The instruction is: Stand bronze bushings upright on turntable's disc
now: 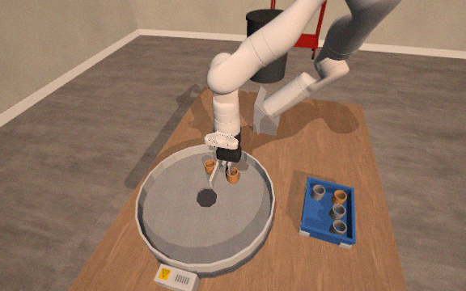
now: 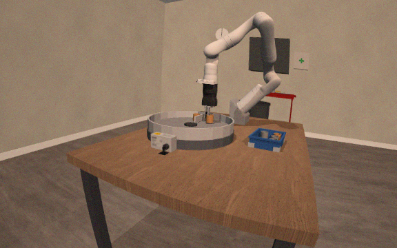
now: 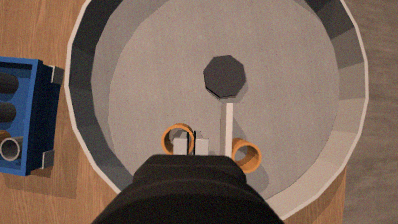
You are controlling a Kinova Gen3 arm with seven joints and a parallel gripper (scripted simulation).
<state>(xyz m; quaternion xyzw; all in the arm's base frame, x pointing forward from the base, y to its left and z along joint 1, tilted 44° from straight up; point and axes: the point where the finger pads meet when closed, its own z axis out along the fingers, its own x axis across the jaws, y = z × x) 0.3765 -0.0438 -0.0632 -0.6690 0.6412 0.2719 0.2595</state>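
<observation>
My gripper [image 1: 228, 167] [image 2: 207, 114] [image 3: 191, 138] is shut on the wall of a bronze bushing [image 1: 232, 175] [image 2: 209, 118] [image 3: 175, 137]. It holds the bushing upright, low over the far part of the turntable's grey disc [image 1: 201, 230] [image 2: 178, 121] [image 3: 290, 75]; I cannot tell whether the bushing touches the disc. A second bronze bushing [image 1: 209, 166] [image 2: 196, 116] [image 3: 246, 154] stands upright on the disc close by, clear of the dark hub [image 1: 206, 198] [image 2: 190, 124] [image 3: 224, 76]. The blue crate [image 1: 307, 204] [image 2: 265, 142] [image 3: 32, 115] holds one bronze bushing [image 1: 339, 196] and three steel bushings [image 1: 319, 192].
A raised rim [image 1: 266, 182] rings the disc. A white radial bar [image 3: 229, 127] runs from the hub between the two bushings. A control box [image 1: 176, 278] [image 2: 163, 141] sits at the turntable's front. The arm's base block [image 1: 264, 119] stands behind the turntable.
</observation>
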